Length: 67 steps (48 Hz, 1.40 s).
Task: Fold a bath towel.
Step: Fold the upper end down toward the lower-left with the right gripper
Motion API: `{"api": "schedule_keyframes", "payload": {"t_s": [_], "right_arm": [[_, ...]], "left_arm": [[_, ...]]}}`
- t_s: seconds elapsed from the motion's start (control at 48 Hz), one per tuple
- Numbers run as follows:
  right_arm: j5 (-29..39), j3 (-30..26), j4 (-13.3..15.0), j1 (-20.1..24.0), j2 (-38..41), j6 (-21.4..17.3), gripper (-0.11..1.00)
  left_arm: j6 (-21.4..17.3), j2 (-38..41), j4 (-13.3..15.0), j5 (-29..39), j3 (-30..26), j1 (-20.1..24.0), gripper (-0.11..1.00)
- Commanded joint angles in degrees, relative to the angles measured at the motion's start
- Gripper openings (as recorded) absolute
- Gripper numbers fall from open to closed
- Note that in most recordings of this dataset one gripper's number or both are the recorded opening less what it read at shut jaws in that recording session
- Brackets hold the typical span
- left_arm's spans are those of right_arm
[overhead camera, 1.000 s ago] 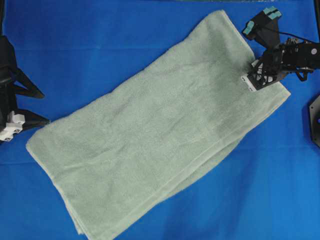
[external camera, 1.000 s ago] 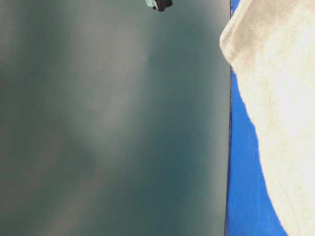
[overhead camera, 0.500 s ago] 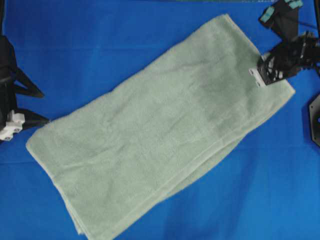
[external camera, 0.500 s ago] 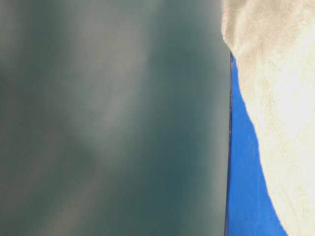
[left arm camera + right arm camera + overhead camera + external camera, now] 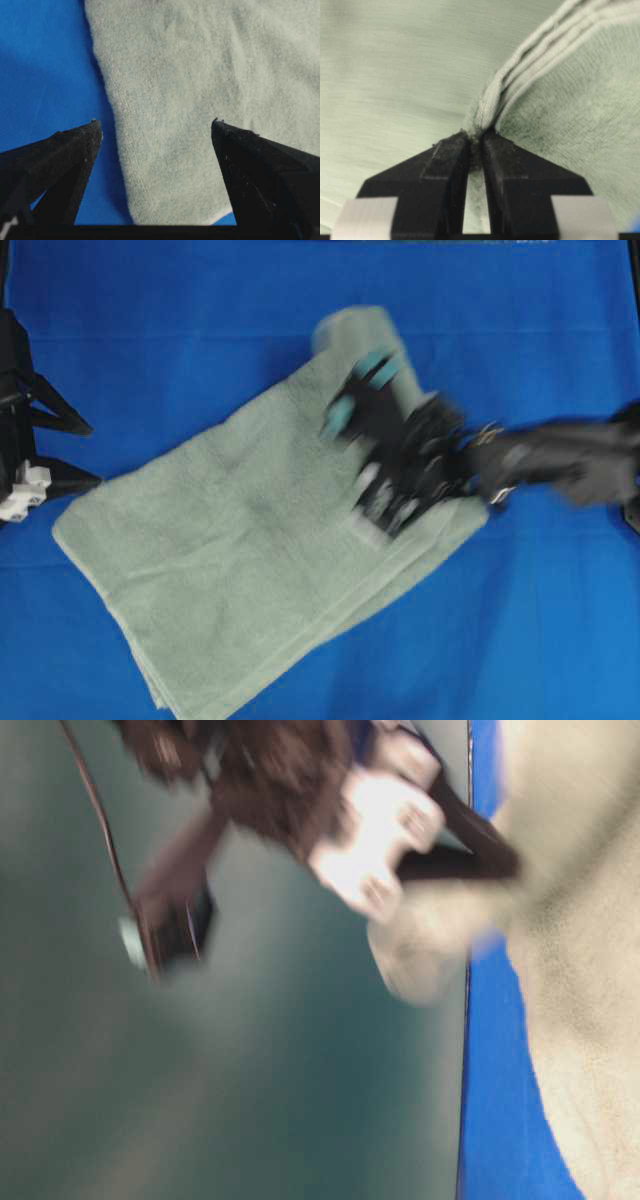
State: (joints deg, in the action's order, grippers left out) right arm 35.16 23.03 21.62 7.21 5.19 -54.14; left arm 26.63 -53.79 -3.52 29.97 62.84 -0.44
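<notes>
The right arm reaches across from the right, blurred, its tool (image 5: pixel 385 502) over the middle of the towel (image 5: pixel 230 560) and pinching the towel's hemmed edge (image 5: pixel 520 75) tight between its fingers. The towel lies slantwise on the blue worktop (image 5: pixel 150 300). The left tool (image 5: pixel 156 127) hangs spread wide by the towel's left end.
</notes>
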Motion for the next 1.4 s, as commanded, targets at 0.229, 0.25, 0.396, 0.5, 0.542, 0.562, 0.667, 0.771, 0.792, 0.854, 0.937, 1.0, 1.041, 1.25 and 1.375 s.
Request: {"api": "schedule_keyframes", "payload": {"t_s": [0.229, 0.25, 0.396, 0.5, 0.542, 0.562, 0.667, 0.771, 0.792, 0.854, 0.937, 1.0, 1.041, 1.25, 1.375], "right_arm": [[-0.53, -10.99, 0.53, 4.92, 9.67, -0.53, 0.14], [-0.53, -10.99, 0.62, 4.75, 9.67, -0.88, 0.14], [-1.23, -10.9, 1.32, 4.22, 9.67, -1.58, 0.14], [-2.2, -10.28, 1.49, 3.78, 9.67, -1.67, 0.14], [-2.64, -10.02, 1.49, 3.69, 9.76, -1.76, 0.14], [-2.9, -9.84, 1.49, 3.6, 9.76, -1.85, 0.14], [-5.27, -8.96, 1.32, 3.34, 9.84, -2.11, 0.14], [-6.86, -8.96, 1.32, 3.34, 9.76, -2.46, 0.14], [-6.86, -9.05, 1.32, 3.34, 9.76, -2.46, 0.17], [-6.5, -9.23, 1.58, 3.43, 9.49, -2.37, 0.37], [-5.01, -9.4, 1.85, 3.87, 7.73, -1.93, 0.59], [-3.16, -9.32, 2.55, 4.66, 4.92, -1.93, 0.68], [-1.93, -9.14, 3.34, 5.36, 2.99, -1.93, 0.67], [3.16, -5.01, 7.38, 7.65, -8.26, -2.29, 0.66], [3.69, 0.35, 9.05, 7.12, -14.59, -2.37, 0.66]], "left_arm": [[-0.26, 0.79, 0.09, -0.62, -1.41, 0.09, 0.85], [-0.26, 0.79, 0.09, -0.7, -1.41, 0.18, 0.85], [-0.18, 0.79, 0.09, -0.7, -1.41, 0.09, 0.85], [-0.26, 0.79, 0.09, -0.7, -1.41, 0.09, 0.85], [-0.26, 0.79, 0.09, -0.62, -1.41, 0.09, 0.85], [-0.35, 0.79, 0.09, -0.7, -1.32, 0.09, 0.85], [-0.53, 0.79, 0.09, -0.7, -1.32, 0.09, 0.85], [-0.7, 0.79, 0.09, -0.62, -1.41, 0.09, 0.85], [-0.7, 0.79, 0.09, -0.7, -1.32, 0.09, 0.85], [-1.23, 0.79, 0.09, -0.7, -1.32, 0.09, 0.85], [-2.2, 0.79, 0.09, -0.62, -1.41, 0.09, 0.85], [-3.16, 0.79, 0.09, -0.7, -1.41, 0.09, 0.85], [-3.6, 0.79, 0.09, -0.7, -1.41, 0.09, 0.85], [-7.82, 0.79, 0.09, -0.88, -1.41, -0.26, 0.85], [-13.1, 0.79, 0.09, -2.11, -1.49, -3.6, 0.84]]}}
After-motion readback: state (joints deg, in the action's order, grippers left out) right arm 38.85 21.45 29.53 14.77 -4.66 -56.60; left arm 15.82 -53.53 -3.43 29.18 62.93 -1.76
